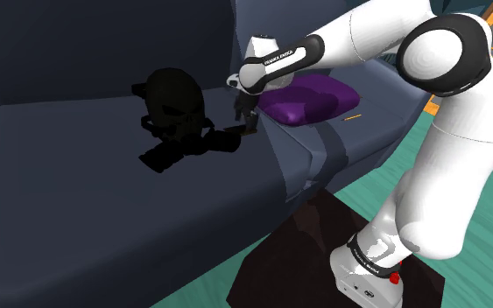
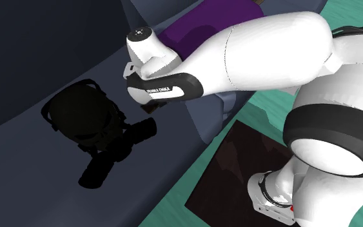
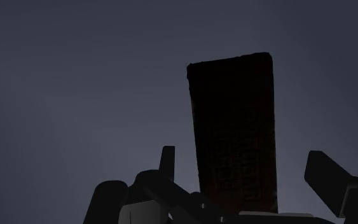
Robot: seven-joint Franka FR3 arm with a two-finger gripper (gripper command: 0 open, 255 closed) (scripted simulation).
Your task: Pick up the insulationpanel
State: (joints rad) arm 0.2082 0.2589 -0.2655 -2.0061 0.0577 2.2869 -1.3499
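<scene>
Insulationpanel, a dark brown flat rectangular slab (image 3: 233, 127), lies on the dark grey sofa seat (image 3: 75, 76) between the spread, empty hand's (image 3: 244, 159) fingers, long axis toward the hand's 12 o'clock.

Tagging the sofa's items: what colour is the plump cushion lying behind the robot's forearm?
Solid purple, no pattern; the plump cushion shows best in the shoulder view.
</scene>
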